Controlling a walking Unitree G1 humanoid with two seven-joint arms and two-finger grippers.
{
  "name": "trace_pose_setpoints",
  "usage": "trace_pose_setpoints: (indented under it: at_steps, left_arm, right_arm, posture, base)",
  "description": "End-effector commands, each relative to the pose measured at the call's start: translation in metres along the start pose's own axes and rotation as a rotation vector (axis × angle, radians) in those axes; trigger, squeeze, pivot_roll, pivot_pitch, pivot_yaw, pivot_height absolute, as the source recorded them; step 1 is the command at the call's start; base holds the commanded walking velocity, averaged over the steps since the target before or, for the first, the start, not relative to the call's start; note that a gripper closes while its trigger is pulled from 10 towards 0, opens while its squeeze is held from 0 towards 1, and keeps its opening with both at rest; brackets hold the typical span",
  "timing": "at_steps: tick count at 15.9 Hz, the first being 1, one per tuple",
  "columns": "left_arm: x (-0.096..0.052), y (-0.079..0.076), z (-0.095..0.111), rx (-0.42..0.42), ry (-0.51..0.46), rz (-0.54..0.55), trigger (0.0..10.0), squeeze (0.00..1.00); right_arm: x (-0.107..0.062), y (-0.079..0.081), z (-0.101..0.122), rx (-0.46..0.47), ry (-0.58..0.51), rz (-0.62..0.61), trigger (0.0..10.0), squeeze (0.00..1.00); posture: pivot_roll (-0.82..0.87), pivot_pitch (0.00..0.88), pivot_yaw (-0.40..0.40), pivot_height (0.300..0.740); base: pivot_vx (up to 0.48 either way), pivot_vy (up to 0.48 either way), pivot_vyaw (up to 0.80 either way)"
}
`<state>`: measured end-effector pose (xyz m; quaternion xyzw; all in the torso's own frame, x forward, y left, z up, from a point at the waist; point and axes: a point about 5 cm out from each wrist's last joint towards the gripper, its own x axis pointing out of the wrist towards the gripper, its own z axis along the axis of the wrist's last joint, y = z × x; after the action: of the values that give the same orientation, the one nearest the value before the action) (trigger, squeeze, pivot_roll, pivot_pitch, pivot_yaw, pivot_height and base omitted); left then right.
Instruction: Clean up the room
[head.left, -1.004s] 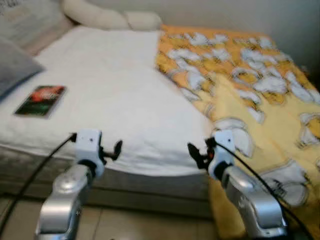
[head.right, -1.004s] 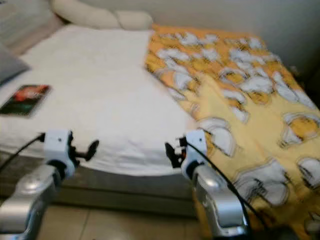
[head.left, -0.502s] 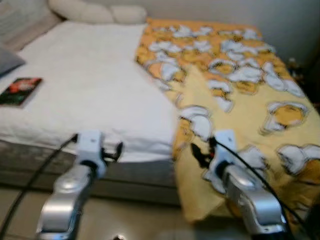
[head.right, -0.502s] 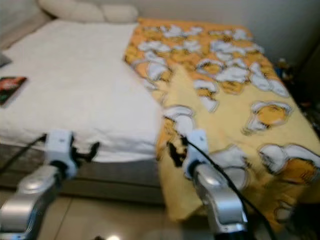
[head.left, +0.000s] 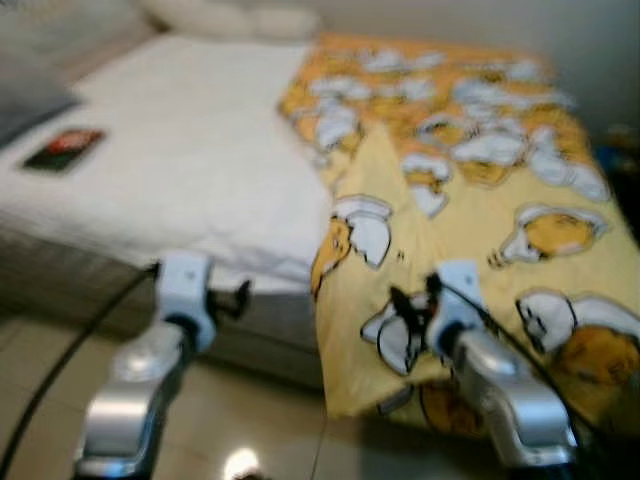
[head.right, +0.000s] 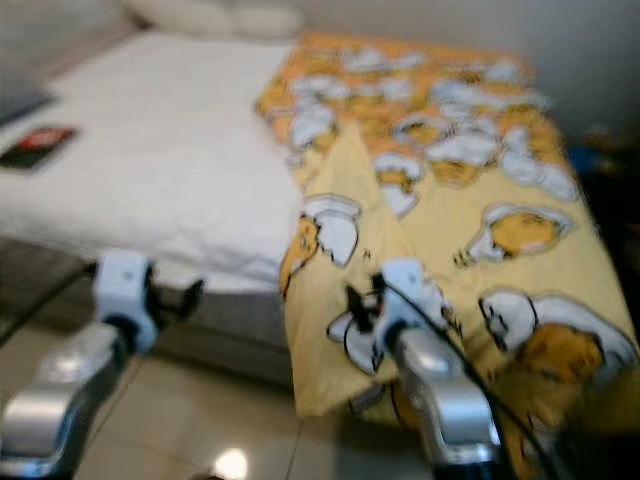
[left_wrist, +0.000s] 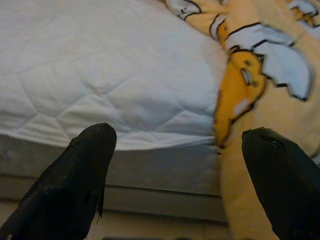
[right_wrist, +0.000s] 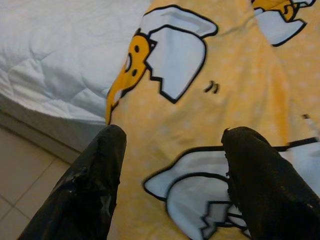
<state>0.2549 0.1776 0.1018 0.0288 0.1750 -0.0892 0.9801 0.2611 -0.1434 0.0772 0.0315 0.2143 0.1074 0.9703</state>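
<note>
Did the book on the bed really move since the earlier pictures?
No. The book lies on the white mattress near the grey pillow as before; the camera shifted.

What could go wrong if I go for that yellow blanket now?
The yellow blanket hangs over the bed's foot edge toward the tiled floor; a pull on the low part might drag it off rather than spread it. The right gripper is open and aimed at the cloth, but the head views are blurred, so depth may be misjudged. The book lies on the white cover; a flung blanket could bury it.
</note>
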Motion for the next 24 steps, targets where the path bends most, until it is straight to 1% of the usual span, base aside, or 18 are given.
trace_pose_setpoints:
  at_steps: [1, 3, 5, 8, 10, 11, 12, 14, 18, 20, 24]
  left_arm:
    - [-0.0013, 0.0042, 0.0016, 0.012, -0.005, 0.016, 10.0, 1.0]
    - [-0.002, 0.0038, 0.0002, 0.011, -0.004, 0.017, 10.0, 1.0]
    - [-0.0025, 0.0031, -0.0013, 0.008, -0.005, 0.021, 10.0, 1.0]
    - [-0.0024, 0.004, -0.0024, -0.007, -0.002, 0.042, 10.0, 1.0]
    - [-0.0018, 0.005, 0.0001, 0.007, -0.015, 0.055, 10.0, 1.0]
    - [-0.0007, 0.0036, 0.0013, 0.033, -0.025, 0.055, 10.0, 1.0]
    - [-0.0003, 0.0026, 0.0015, 0.037, -0.027, 0.054, 10.0, 1.0]
    - [0.0002, -0.0003, 0.0009, 0.039, -0.029, 0.043, 10.0, 1.0]
    - [-0.0012, 0.0028, -0.0001, 0.041, -0.027, 0.053, 10.0, 1.0]
    - [-0.0014, 0.0011, 0.0025, 0.035, -0.045, 0.035, 10.0, 1.0]
    - [-0.002, -0.0015, 0.002, 0.033, -0.047, 0.015, 10.0, 1.0]
  right_arm:
    - [0.0004, 0.0019, 0.004, 0.021, -0.014, 0.004, 10.0, 0.0]
    - [-0.0008, 0.0023, 0.0023, -0.002, -0.005, 0.018, 10.0, 0.0]
    - [-0.0016, 0.0007, 0.0021, -0.004, -0.006, 0.012, 10.0, 0.0]
    - [-0.0025, 0.0011, 0.0016, -0.007, -0.003, 0.011, 10.0, 0.0]
    - [-0.0032, 0.0018, -0.0009, -0.008, 0.005, 0.011, 10.0, 0.0]
    - [-0.0032, 0.0013, -0.003, -0.011, 0.012, 0.006, 10.0, 0.0]
    - [-0.003, 0.001, -0.0036, -0.012, 0.014, 0.004, 10.0, 0.0]
    - [-0.0021, 0.0012, -0.0038, -0.012, 0.013, 0.001, 10.0, 0.0]
    - [-0.0024, 0.0039, -0.0039, -0.015, 0.01, 0.005, 10.0, 0.0]
    - [-0.0026, 0.0044, -0.0033, -0.014, 0.008, 0.007, 10.0, 0.0]
    - [-0.0029, 0.005, -0.0034, -0.018, 0.006, 0.01, 10.0, 0.0]
  posture:
    - [-0.07, 0.0, 0.019, 0.74]
    - [-0.08, 0.0, 0.02, 0.74]
    - [-0.09, 0.0, 0.016, 0.74]
    - [-0.09, 0.0, 0.012, 0.74]
    - [-0.08, 0.0, 0.003, 0.74]
    - [-0.07, 0.0, 0.0, 0.74]
    - [-0.07, 0.0, 0.0, 0.74]
    - [-0.07, 0.0, 0.005, 0.74]
    - [-0.07, 0.0, 0.004, 0.74]
    - [-0.07, 0.0, 0.007, 0.74]
    - [-0.07, 0.0, 0.008, 0.74]
  base:
    - [0.0, -0.401, 0.0]
    - [0.0, -0.398, 0.0]
    - [0.0, -0.323, 0.0]
    - [0.0, 0.0, 0.0]
    - [0.0, 0.0, 0.0]
    - [0.0, 0.0, 0.0]
    - [0.0, 0.0, 0.0]
    - [0.0, 0.0, 0.0]
    - [0.0, 0.0, 0.0]
    - [0.0, 0.0, 0.0]
    - [0.0, 0.0, 0.0]
